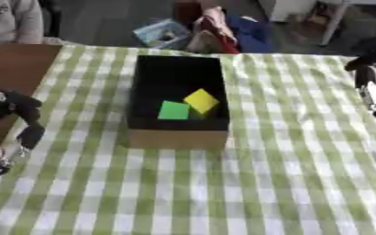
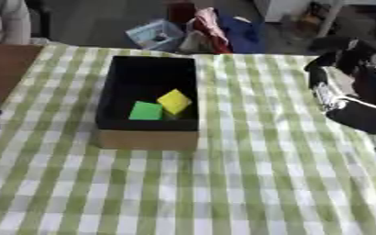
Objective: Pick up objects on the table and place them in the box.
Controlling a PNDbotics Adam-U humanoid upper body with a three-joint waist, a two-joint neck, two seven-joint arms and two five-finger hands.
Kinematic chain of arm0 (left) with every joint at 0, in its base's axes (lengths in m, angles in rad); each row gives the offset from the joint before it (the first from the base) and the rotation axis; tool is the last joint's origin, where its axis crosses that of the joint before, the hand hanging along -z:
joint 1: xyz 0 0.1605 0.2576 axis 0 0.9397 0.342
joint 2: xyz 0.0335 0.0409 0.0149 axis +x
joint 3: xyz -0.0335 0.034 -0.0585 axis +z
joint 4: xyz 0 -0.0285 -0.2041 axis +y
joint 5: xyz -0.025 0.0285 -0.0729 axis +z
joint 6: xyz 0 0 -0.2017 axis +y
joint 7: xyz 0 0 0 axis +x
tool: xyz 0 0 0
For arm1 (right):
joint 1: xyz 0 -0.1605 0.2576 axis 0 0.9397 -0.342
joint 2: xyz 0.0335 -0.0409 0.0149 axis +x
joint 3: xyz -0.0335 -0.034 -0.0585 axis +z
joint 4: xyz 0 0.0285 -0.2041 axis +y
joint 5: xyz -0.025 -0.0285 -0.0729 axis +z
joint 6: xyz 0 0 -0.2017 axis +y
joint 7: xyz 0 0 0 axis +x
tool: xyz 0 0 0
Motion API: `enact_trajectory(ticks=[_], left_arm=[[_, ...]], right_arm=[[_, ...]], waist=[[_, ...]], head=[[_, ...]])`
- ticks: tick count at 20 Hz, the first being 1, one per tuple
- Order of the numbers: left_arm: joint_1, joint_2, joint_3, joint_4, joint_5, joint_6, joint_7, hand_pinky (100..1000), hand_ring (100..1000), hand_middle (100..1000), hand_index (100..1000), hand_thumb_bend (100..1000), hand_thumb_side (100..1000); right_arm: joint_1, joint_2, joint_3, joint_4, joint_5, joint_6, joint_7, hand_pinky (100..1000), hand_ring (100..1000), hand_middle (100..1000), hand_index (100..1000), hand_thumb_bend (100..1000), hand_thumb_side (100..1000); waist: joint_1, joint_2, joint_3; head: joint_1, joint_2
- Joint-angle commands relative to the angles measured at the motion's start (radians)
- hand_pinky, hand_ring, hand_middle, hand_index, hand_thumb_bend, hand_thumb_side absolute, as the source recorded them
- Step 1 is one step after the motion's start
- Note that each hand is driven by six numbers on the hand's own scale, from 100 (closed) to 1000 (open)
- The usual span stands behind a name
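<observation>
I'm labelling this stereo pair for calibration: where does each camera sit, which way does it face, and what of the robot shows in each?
Left eye view: in the robot's head, looking down at the checked tablecloth and box; the left hand shows at the left edge, the right hand at the right edge.
Right eye view: same head, set slightly rightward; the right hand shows more fully.
Both share the box holding a green block and a yellow block.

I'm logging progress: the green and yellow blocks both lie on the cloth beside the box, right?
Not quite. The green block and yellow block both lie inside the box, near its front wall, not on the cloth beside it. The left eye view shows this.
</observation>
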Motion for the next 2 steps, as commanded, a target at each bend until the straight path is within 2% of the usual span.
enact_trajectory(ticks=[1, 2], left_arm=[[-0.002, 0.004, 0.011, -0.008, 0.003, -0.001, 0.000, 724, 493, 496, 690, 376, 472], [-0.001, 0.003, 0.011, -0.008, 0.002, -0.001, 0.000, 724, 493, 496, 690, 376, 472]], right_arm=[[0.010, 0.002, -0.014, -0.024, -0.019, 0.012, -0.003, 707, 598, 689, 787, 100, 265], [0.016, 0.005, -0.014, -0.025, -0.020, 0.014, -0.002, 707, 598, 689, 787, 100, 266]], waist=[[0.007, -0.011, -0.005], [0.009, -0.010, -0.006]], head=[[-0.001, 0.015], [-0.002, 0.018]])
